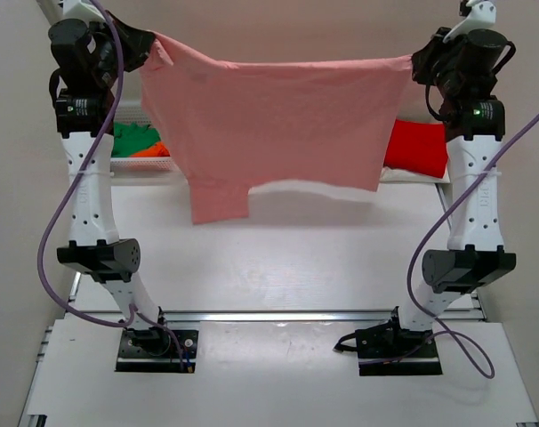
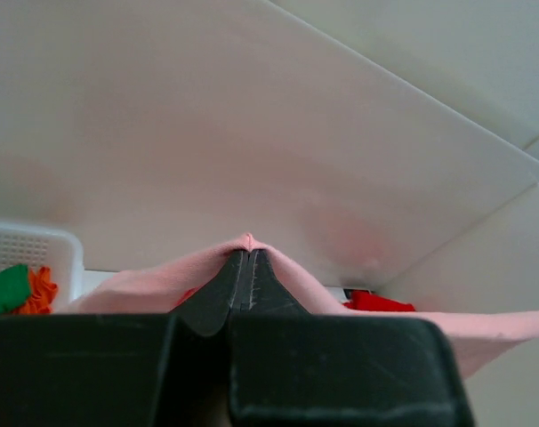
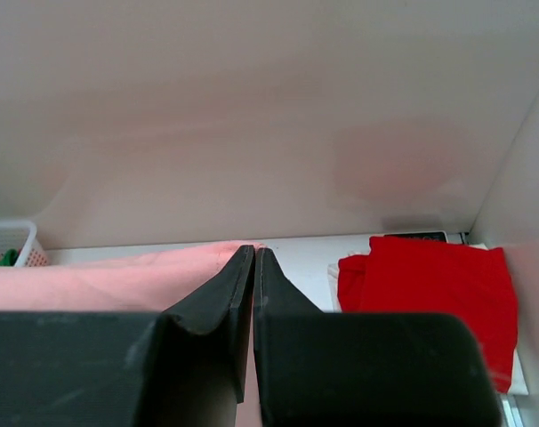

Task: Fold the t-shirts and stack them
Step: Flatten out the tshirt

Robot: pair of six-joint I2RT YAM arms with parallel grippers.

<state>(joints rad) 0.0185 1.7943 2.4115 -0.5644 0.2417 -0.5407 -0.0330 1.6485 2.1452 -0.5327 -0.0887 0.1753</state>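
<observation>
A salmon-pink t-shirt (image 1: pixel 278 124) hangs stretched in the air between both arms, one sleeve dangling at its lower left. My left gripper (image 1: pixel 152 43) is shut on its upper left corner, and pink cloth (image 2: pixel 154 283) pokes out past the pressed fingertips (image 2: pixel 227 285). My right gripper (image 1: pixel 415 62) is shut on the upper right corner, the pink cloth (image 3: pixel 118 280) running off to the left of its fingers (image 3: pixel 218 294). A folded bright red t-shirt (image 1: pixel 417 148) (image 3: pixel 430 285) lies at the back right. Green (image 1: pixel 132 140) and orange (image 1: pixel 152 150) t-shirts sit in the basket.
A white mesh basket (image 1: pixel 138 163) (image 2: pixel 29 249) stands at the back left of the white table (image 1: pixel 278 258), partly behind the hanging shirt. A pale wall closes the back. Both arm bases are bolted at the near edge.
</observation>
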